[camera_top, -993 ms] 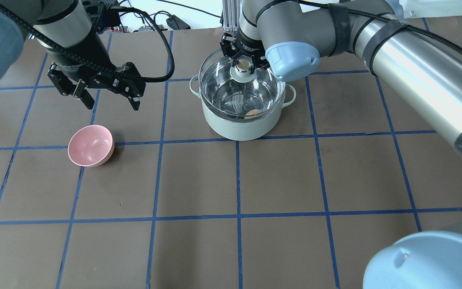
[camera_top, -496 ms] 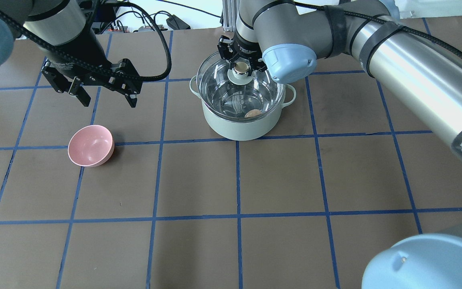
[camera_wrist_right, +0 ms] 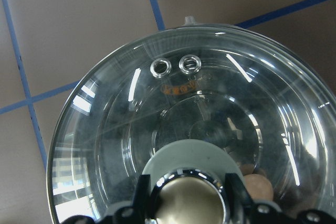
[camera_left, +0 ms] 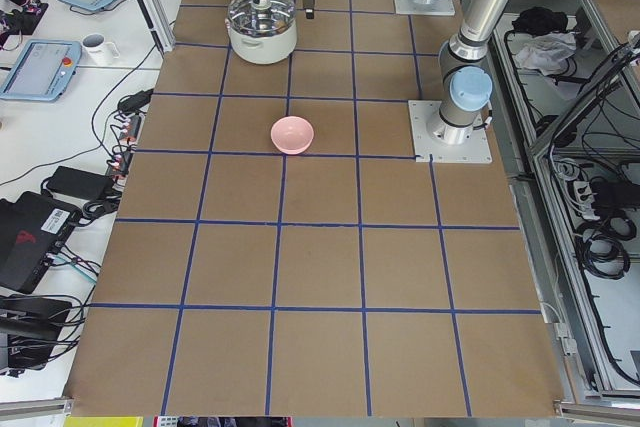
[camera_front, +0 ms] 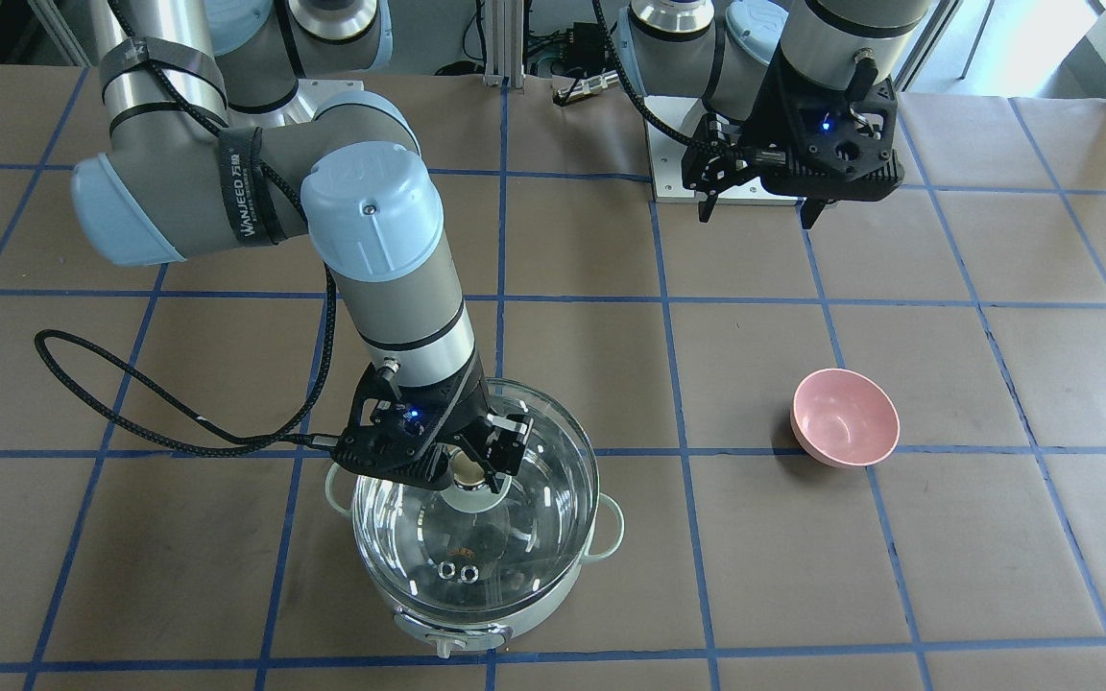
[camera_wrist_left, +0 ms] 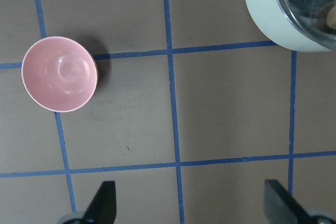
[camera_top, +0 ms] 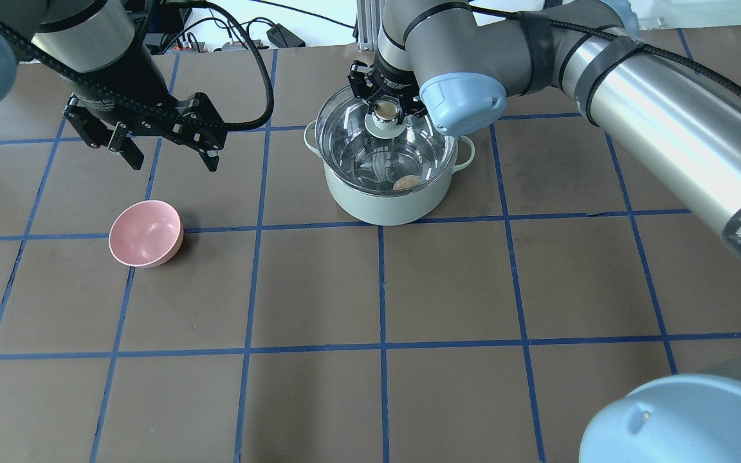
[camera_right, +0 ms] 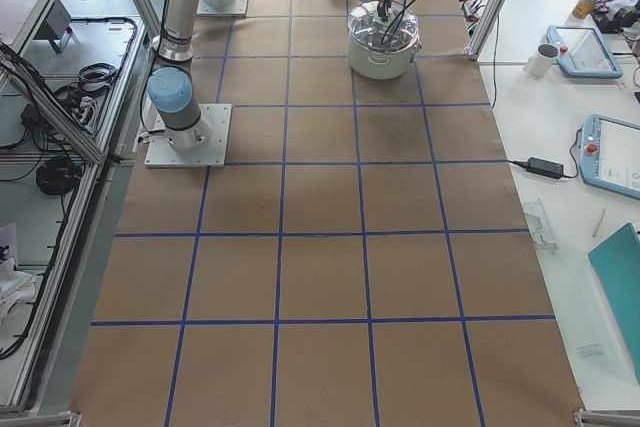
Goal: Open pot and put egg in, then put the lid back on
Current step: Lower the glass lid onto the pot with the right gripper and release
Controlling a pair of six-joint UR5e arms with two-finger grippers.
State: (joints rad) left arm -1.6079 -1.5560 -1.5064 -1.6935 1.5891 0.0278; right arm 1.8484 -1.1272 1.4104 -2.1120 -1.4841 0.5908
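The mint-green pot (camera_top: 383, 204) stands at the table's far middle, and it also shows in the front view (camera_front: 476, 626). The tan egg (camera_top: 406, 182) lies inside it, seen through the glass. My right gripper (camera_top: 386, 110) is shut on the beige knob (camera_wrist_right: 190, 198) of the clear glass lid (camera_top: 357, 138). It holds the lid over the pot's mouth, shifted slightly to the pot's far side. I cannot tell whether the rim rests on the pot. My left gripper (camera_top: 166, 154) is open and empty, hovering left of the pot.
A pink bowl (camera_top: 146, 233) sits empty on the table left of the pot, below my left gripper, and it also shows in the left wrist view (camera_wrist_left: 59, 73). Brown paper with blue tape lines covers the table.
The right gripper has barely moved, still holding the lid over the pot's mouth. The left gripper has barely moved, still open.
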